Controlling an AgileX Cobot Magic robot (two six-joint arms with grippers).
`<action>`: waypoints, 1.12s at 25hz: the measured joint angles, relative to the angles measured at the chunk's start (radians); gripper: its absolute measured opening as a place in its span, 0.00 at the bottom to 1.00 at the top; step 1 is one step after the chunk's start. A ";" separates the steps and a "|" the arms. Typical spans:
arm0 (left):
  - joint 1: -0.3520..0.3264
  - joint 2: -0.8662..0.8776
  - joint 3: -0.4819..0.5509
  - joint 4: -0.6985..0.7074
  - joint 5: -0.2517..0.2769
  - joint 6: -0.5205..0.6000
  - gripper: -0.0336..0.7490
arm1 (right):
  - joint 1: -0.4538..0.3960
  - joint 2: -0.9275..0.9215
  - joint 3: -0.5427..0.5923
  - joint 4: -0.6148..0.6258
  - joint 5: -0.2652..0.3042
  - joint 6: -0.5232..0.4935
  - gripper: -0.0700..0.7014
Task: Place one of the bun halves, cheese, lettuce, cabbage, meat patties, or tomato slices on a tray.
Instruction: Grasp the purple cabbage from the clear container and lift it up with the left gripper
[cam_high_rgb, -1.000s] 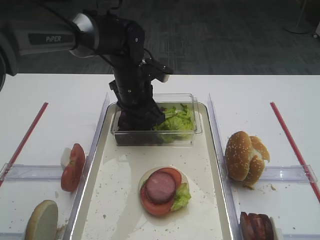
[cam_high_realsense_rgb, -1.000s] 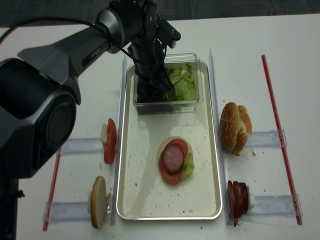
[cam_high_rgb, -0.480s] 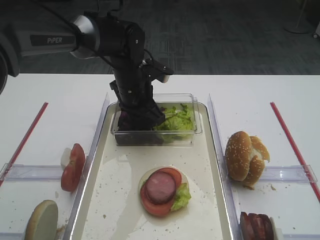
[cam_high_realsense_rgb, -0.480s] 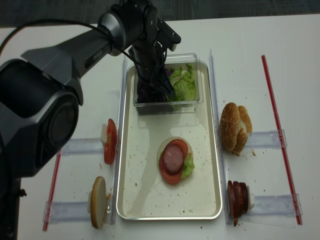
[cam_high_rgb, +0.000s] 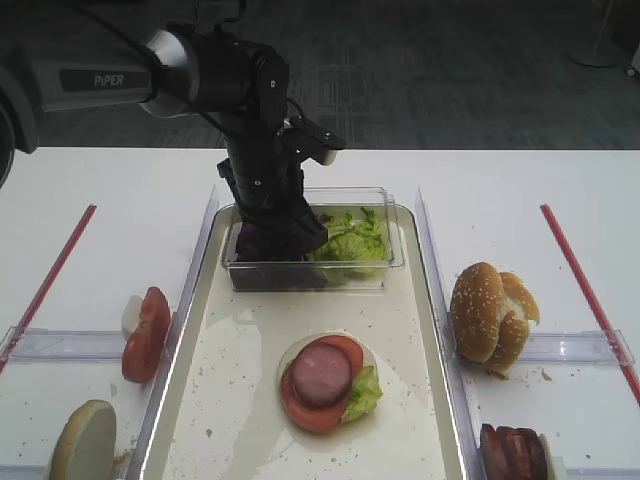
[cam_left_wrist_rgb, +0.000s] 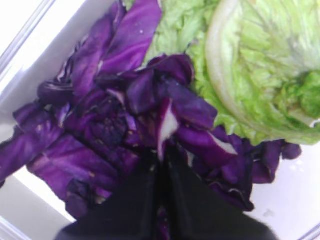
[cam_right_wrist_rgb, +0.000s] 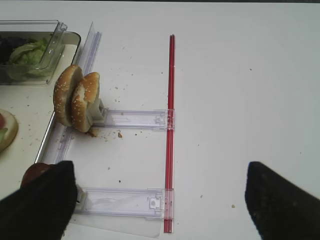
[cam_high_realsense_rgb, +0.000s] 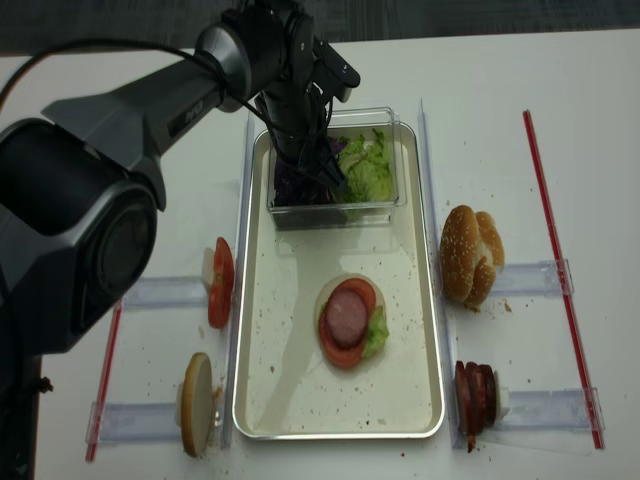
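My left gripper (cam_left_wrist_rgb: 162, 156) reaches down into the clear box (cam_high_rgb: 396, 252) at the tray's far end. Its jaws are shut on a strip of dark purple cabbage (cam_left_wrist_rgb: 115, 120) from the pile, with the pale green lettuce (cam_left_wrist_rgb: 260, 75) just to the right. From above, the left gripper (cam_high_realsense_rgb: 305, 165) covers much of the cabbage (cam_high_realsense_rgb: 290, 187). On the cream tray (cam_high_rgb: 235, 400) lies a stack: a meat patty (cam_high_rgb: 321, 374) on a tomato slice, over a bun half, with lettuce. My right gripper (cam_right_wrist_rgb: 160, 200) hangs open over bare table, right of the bun halves (cam_right_wrist_rgb: 77, 100).
Tomato slices (cam_high_rgb: 145, 335) and a bun half (cam_high_rgb: 85, 445) stand in clear holders left of the tray. Sesame bun halves (cam_high_rgb: 490, 315) and meat patties (cam_high_rgb: 512, 452) stand on the right. Red strips (cam_right_wrist_rgb: 171, 125) mark both sides of the table.
The left gripper's jaws have closed onto the cabbage inside the clear box. The arm has hardly shifted, and the food on the tray is as before.
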 joint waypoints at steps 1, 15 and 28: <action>0.000 0.000 0.000 0.000 0.000 0.000 0.03 | 0.000 0.000 0.000 0.000 0.000 0.000 0.99; 0.000 -0.089 -0.002 0.000 0.041 -0.004 0.03 | 0.000 0.000 0.000 0.000 0.000 0.000 0.99; 0.000 -0.108 -0.002 -0.014 0.085 -0.037 0.03 | 0.000 0.000 0.000 0.000 0.000 0.000 0.99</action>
